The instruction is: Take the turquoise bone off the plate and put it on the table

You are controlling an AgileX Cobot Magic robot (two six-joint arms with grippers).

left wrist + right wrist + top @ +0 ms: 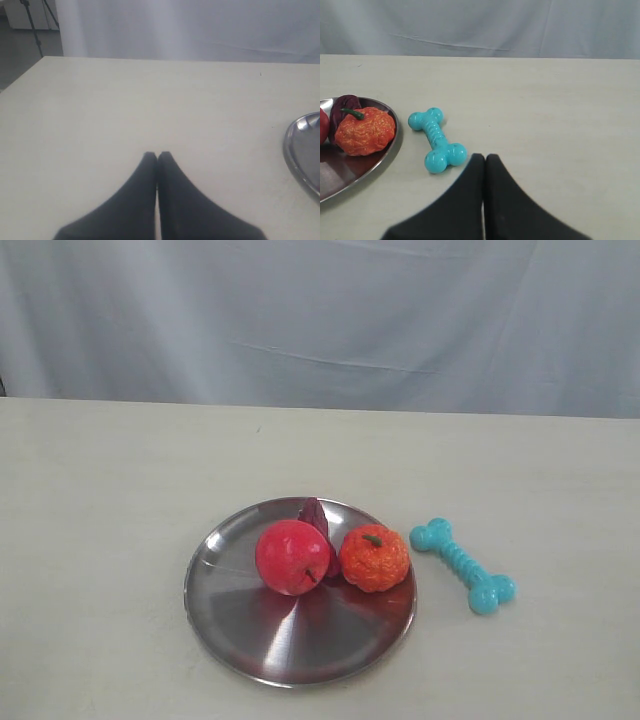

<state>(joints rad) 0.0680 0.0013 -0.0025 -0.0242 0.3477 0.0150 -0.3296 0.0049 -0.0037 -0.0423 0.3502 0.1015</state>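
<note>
The table [100, 540] is big, flat and cream colored. Behind it hangs a pale gray cloth [320, 320] with soft folds. In the left wrist view, one corner past the table's edge shows a dark floor and the thin legs of a stand [35, 25].

A round shiny plate [240, 640] sits on the table. On it are a red apple [292, 557] and a bumpy orange fruit [374, 558] with a little green stem. They sit side by side with a small gap between them. A dark red leafy bit [315, 512] peeks out from behind them.

The turquoise bone [463, 565] is not on the plate. It lies flat on the table, just beside the plate's rim, on the side near the orange fruit. It sits at a slant, and one knobby end points toward the plate.

The left gripper [158, 156] has its two black fingers pressed together, with nothing between them. It is over bare table, and the plate's rim shows off to one side of it.

The right gripper [484, 159] is also squeezed tight, with only a thin line between its fingers. It holds nothing. The bone lies on the table just ahead of its tips. Neither gripper shows in the exterior view.
</note>
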